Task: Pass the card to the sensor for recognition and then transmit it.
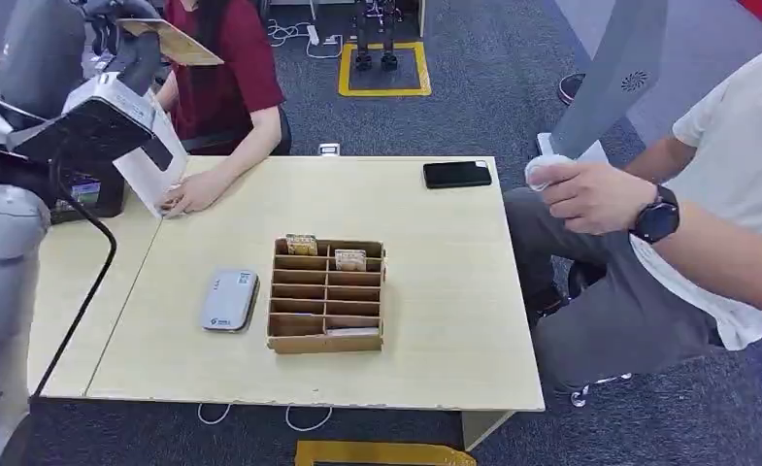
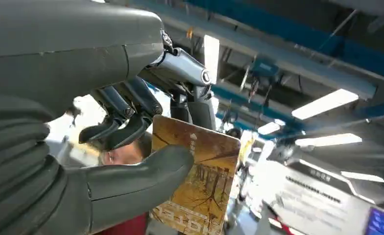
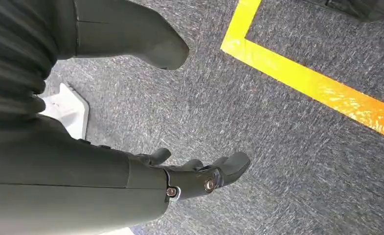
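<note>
In front of me stood a light wooden table (image 1: 435, 291) on grey carpet (image 1: 493, 87). Near its middle sat a cardboard organizer (image 1: 326, 294) divided into slots, with a few cards standing in its far compartments. Just beside it, on my left, a small grey reader (image 1: 229, 300) lay flat on the tabletop. A black phone (image 1: 456, 174) rested by the far edge, well apart from both. At the far left corner a person's hand (image 1: 190, 194) lay on the wood. A second, similar table (image 1: 71, 282) butted against the left side.
</note>
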Controlling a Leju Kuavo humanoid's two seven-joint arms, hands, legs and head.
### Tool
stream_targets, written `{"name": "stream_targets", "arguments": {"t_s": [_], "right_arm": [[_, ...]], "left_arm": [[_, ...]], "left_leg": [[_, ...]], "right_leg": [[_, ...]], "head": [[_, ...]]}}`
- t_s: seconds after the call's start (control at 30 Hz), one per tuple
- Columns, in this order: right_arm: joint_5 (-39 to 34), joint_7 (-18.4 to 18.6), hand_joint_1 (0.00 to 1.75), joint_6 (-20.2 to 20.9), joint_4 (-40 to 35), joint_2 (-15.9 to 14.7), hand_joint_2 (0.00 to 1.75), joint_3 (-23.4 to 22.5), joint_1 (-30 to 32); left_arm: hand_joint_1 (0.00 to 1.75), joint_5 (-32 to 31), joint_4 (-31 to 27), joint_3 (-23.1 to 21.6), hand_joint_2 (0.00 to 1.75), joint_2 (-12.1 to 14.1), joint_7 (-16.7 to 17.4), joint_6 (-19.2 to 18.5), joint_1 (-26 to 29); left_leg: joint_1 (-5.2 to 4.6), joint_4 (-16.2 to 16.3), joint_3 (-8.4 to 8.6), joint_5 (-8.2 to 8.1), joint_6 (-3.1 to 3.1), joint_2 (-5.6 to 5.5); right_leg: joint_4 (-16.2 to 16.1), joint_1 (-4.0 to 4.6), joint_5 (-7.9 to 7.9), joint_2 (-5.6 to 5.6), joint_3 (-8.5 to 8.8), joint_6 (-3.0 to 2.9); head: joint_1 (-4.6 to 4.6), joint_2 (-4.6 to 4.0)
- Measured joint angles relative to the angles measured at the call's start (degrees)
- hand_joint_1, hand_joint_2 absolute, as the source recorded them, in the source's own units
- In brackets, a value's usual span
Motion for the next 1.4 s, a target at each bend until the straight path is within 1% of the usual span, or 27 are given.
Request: {"name": "stream_targets", "arguments": {"t_s": [0.03,0.1,0.17,0.2,0.27,0.3,0.37,0.4,0.43,0.53,0.6,0.77,1.0,1.03,1.13,1.27,1.4], "right_arm": [[0.0,0.0,0.0,0.07,0.0,-0.09,1.75,0.0,0.0],[0.0,-0.09,0.0,-0.04,0.02,-0.24,1.75,-0.07,-0.03],[0.31,-0.31,0.0,-0.13,0.02,-0.33,1.75,-0.09,-0.12],[0.48,-0.33,0.0,-0.11,0.02,-0.33,1.75,-0.09,-0.21],[0.99,-0.24,0.0,-0.09,0.02,-0.35,1.75,-0.09,-0.42],[1.24,-0.03,0.0,-0.09,0.02,-0.39,1.75,-0.07,-0.54],[1.95,0.31,0.0,-0.02,0.02,-0.46,1.75,0.18,-0.88],[2.19,0.5,0.0,-0.02,0.02,-0.46,1.75,0.33,-1.1],[2.23,0.63,0.0,-0.02,0.04,-0.46,1.75,0.42,-1.31],[2.25,0.79,0.0,0.0,0.04,-0.48,1.75,0.48,-1.48],[2.25,0.79,0.0,-0.02,0.07,-0.48,1.75,0.5,-1.52],[2.34,1.33,0.0,0.17,0.24,-0.48,1.75,0.55,-1.55],[2.4,1.6,0.0,0.15,0.52,-0.72,1.75,0.59,-1.47],[2.4,1.31,0.0,0.15,0.55,-0.76,1.75,0.61,-1.47],[2.4,1.09,0.0,0.15,0.55,-0.79,1.75,0.7,-1.53],[2.38,0.94,0.0,0.09,0.55,-1.03,1.75,1.07,-1.68],[2.3,0.94,0.0,0.07,0.59,-1.33,1.75,1.29,-1.64]], "left_arm": [[1.75,-0.95,0.0,0.0,1.75,0.33,0.71,0.51,-0.6],[1.75,-6.0,0.59,0.0,1.75,0.74,3.44,2.78,-1.46],[1.75,-10.96,3.55,0.0,1.75,0.74,6.04,4.64,-1.84],[1.75,-13.94,5.82,-0.02,1.75,0.63,6.94,5.69,-1.72],[1.75,-19.64,10.88,-0.02,1.75,-0.42,7.79,9.19,-1.47],[1.75,-22.5,14.11,-0.02,1.75,-1.2,8.83,11.75,-1.43],[1.75,-28.04,20.5,-0.02,1.75,-3.22,11.75,15.29,-1.45],[1.75,-30.37,24.08,-0.02,1.75,-4.53,13.23,16.36,-1.44],[1.75,-31.68,27.09,-0.02,1.75,-5.29,14.06,17.01,-1.36],[1.75,-32.55,33.03,-0.02,1.75,-7.3,14.37,17.88,-1.26],[1.75,-32.59,35.58,-0.02,1.75,-8.13,14.69,17.88,-1.22],[1.75,-32.72,39.54,0.0,1.75,-9.31,14.72,18.1,-0.76],[1.75,-33.07,42.88,0.04,1.75,-9.53,13.56,19.44,-0.32],[0.0,-33.05,43.23,0.15,1.75,-9.55,13.49,19.48,-0.19],[0.0,-33.66,43.71,0.33,1.75,-9.64,13.29,20.04,-0.1],[0.0,-35.11,44.06,0.65,1.75,-9.07,12.86,24.15,-0.02],[0.0,-35.0,44.06,1.99,1.75,-8.3,12.29,24.86,0.17]], "left_leg": [[0.0,0.0,-0.01,0.0,0.0,0.0],[-0.01,0.0,-0.01,0.0,0.0,-0.01],[-0.05,0.0,0.03,0.0,0.0,-0.01],[-0.06,0.0,0.04,0.0,0.0,0.0],[-0.05,0.0,0.03,0.06,-0.02,0.0],[-0.05,0.0,0.02,0.08,-0.03,-0.01],[-0.06,0.0,-0.01,0.14,-0.01,-0.03],[-0.06,0.0,-0.01,0.16,-0.03,-0.02],[-0.06,0.01,-0.04,0.17,-0.03,-0.01],[-0.06,0.01,-0.08,0.22,0.01,0.01],[-0.06,0.02,-0.13,0.23,-0.01,0.01],[-0.06,0.02,-0.2,0.23,-0.01,0.01],[-0.04,0.01,-0.26,0.24,-0.02,0.01],[-0.04,0.01,-0.26,0.25,-0.02,0.01],[-0.04,0.01,-0.28,0.25,-0.02,0.0],[-0.04,0.01,-0.3,0.25,-0.02,0.0],[-0.04,0.01,-0.3,0.25,-0.02,0.0]], "right_leg": [[0.0,0.0,0.0,0.0,0.0,0.0],[-0.01,0.0,0.0,0.0,0.0,0.01],[-0.01,-0.01,0.01,0.0,0.0,0.01],[-0.01,-0.01,0.02,0.0,0.0,0.01],[-0.02,-0.02,0.11,0.01,-0.03,0.04],[-0.02,-0.01,0.11,0.01,-0.03,0.04],[-0.02,-0.02,0.16,0.0,-0.03,0.07],[-0.02,-0.02,0.21,0.0,-0.03,0.01],[-0.02,-0.05,0.23,0.01,-0.04,0.02],[-0.02,-0.05,0.3,0.02,-0.1,0.01],[-0.02,-0.05,0.3,0.02,-0.13,0.01],[-0.03,-0.06,0.3,0.01,-0.2,0.01],[-0.03,-0.05,0.3,0.01,-0.25,0.01],[-0.02,-0.05,0.3,0.02,-0.25,0.01],[-0.02,-0.05,0.3,0.01,-0.25,0.01],[-0.02,-0.05,0.3,0.0,-0.26,0.01],[-0.02,-0.05,0.3,0.01,-0.27,0.01]], "head": [[-0.02,0.0],[-0.02,0.0],[0.0,0.0],[-0.04,0.0],[-0.07,0.0],[-0.04,0.0],[-0.04,0.0],[-0.02,0.0],[0.0,0.0],[0.0,0.0],[0.0,0.0],[-0.02,0.0],[-0.02,0.0],[-0.02,0.0],[0.02,0.0],[0.0,0.0],[0.0,0.0]]}}
